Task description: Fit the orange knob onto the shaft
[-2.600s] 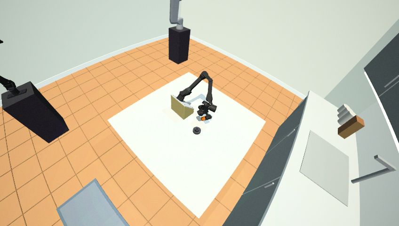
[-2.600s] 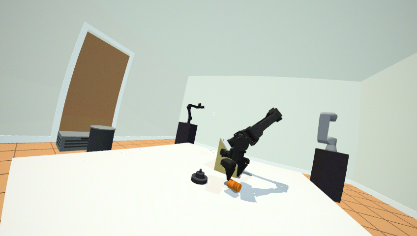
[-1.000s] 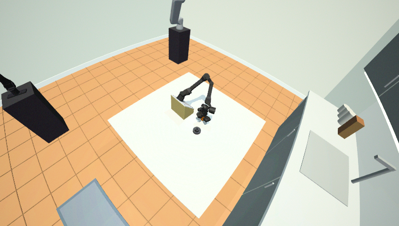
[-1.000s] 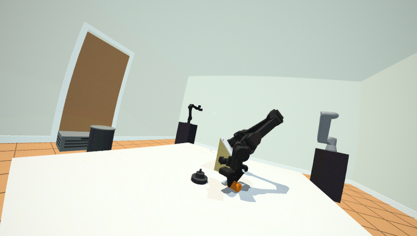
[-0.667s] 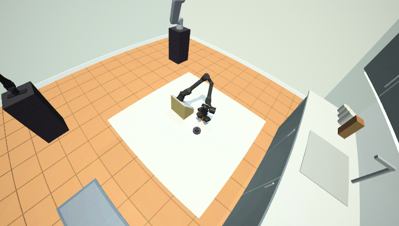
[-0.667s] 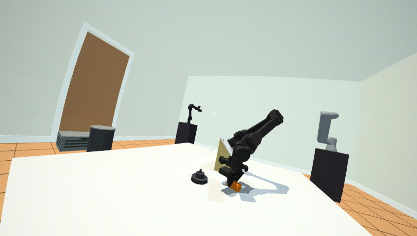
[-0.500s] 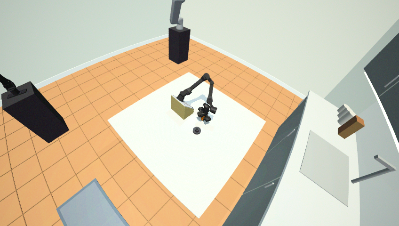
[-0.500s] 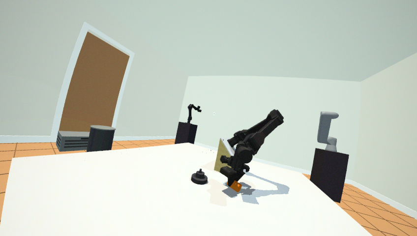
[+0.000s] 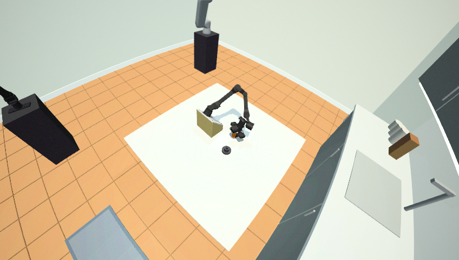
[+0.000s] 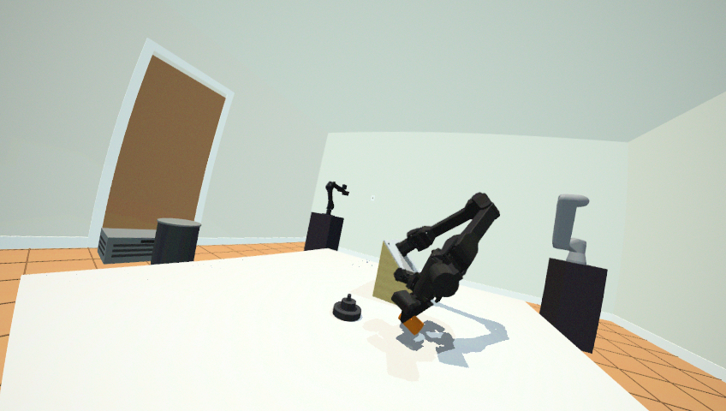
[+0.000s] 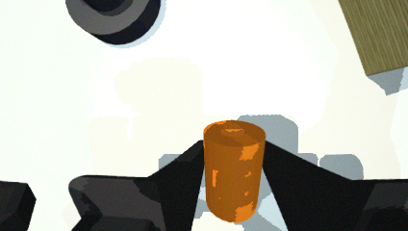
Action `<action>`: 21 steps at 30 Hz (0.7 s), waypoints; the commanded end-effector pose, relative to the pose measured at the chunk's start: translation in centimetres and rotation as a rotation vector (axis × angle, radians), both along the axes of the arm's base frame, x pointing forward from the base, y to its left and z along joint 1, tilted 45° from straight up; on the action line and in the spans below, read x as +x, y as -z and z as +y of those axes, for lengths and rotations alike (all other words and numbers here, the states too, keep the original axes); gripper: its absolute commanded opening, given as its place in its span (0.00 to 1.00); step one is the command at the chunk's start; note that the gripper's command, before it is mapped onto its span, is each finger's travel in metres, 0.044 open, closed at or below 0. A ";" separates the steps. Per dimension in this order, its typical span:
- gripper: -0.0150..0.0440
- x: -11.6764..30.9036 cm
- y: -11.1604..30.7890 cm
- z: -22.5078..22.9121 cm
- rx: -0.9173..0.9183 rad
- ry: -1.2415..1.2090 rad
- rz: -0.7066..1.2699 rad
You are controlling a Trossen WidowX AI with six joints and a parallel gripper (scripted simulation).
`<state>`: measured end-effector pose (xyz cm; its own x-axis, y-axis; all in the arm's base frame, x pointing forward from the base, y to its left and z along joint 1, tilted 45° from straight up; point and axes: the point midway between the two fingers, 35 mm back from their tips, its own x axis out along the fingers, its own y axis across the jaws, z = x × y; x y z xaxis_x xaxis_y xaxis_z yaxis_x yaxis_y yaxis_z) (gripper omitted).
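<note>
The orange knob (image 9: 234,135) (image 10: 411,324) (image 11: 234,178) is between the fingertips of my gripper (image 11: 231,145), which is shut on its sides. The knob is tilted in the exterior view, low over the white table; whether it touches the table is unclear. Its end face shows in the wrist view, but the hole cannot be made out. The dark round pedestal (image 9: 226,151) (image 10: 347,312) (image 11: 140,24) stands apart from the knob, at the upper left in the wrist view. Its shaft (image 10: 348,296) points up, with its flat side not visible.
The wooden wedge-shaped base (image 9: 205,123) (image 10: 385,280) (image 11: 380,38) of my arm stands behind the pedestal in the exterior view. The white table top (image 9: 218,193) (image 10: 204,330) lies under everything. Two other arms on dark stands (image 9: 205,53) (image 9: 38,128) are beyond the table.
</note>
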<state>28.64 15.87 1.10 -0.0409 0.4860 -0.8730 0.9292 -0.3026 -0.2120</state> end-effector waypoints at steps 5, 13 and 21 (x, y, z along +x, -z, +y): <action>0.56 0.3 -0.8 0.3 -0.142 -0.031 0.044; 0.56 0.6 -1.6 0.7 -0.270 -0.061 0.086; 0.56 0.9 -2.3 1.2 -0.398 -0.090 0.127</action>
<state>29.44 16.90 3.21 -0.1673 0.1686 -0.9714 0.9298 -0.3007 -0.2123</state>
